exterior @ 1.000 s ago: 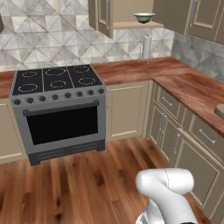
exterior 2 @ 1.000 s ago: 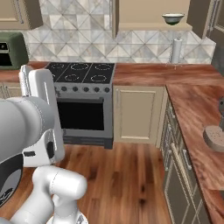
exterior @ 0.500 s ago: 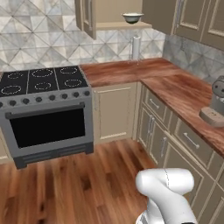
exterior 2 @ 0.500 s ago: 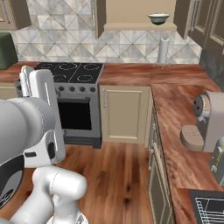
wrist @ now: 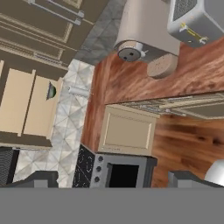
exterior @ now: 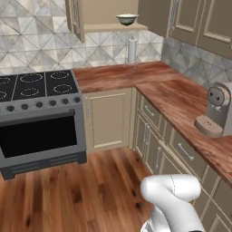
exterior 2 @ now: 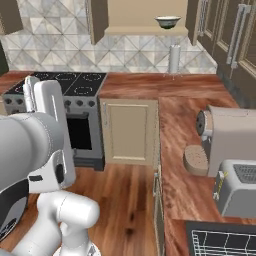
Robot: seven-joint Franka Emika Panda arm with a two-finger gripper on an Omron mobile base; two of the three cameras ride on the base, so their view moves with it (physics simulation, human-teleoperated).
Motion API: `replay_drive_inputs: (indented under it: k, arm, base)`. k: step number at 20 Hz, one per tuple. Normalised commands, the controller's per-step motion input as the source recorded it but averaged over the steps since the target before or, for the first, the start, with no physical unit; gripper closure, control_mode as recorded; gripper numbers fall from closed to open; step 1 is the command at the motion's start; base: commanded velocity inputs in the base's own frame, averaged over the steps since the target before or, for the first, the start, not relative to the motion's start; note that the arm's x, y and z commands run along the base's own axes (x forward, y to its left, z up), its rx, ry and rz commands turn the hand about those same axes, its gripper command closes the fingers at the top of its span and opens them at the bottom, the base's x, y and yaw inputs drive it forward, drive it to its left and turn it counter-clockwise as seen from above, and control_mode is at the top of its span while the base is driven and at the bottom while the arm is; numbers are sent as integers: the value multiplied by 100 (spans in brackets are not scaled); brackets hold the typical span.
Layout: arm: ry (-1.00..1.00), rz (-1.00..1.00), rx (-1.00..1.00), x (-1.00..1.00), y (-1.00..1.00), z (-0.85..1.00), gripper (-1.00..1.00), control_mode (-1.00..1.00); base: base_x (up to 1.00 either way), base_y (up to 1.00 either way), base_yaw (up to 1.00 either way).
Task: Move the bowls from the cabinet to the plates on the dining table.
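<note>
Showing the base driven rightward, the bowl (exterior: 127,19) sits in the open cabinet (exterior: 106,16), gripper (wrist: 111,179) spread empty.

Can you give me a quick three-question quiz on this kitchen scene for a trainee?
1. True or false: the bowl sits on the open cabinet shelf.
2. What stands on the counter directly below the bowl? A) paper towel roll B) kettle C) plate
3. Fill in: the coffee machine stands on the ____ run of the counter.

Key: 1 true; 2 A; 3 right.
</note>
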Motion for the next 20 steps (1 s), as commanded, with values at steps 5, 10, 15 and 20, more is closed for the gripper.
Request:
replay_drive_inputs:
  k: [5,10,15,20]
  arm:
    - [0,0,0,0,0,0,-100,100]
    - [0,0,0,0,0,0,-100,100]
    - [0,0,0,0,0,0,-100,100]
    - [0,0,0,0,0,0,-100,100]
  base:
    - [62,-2,0]
    - [62,0,0]
    - [62,0,0]
    - [62,0,0]
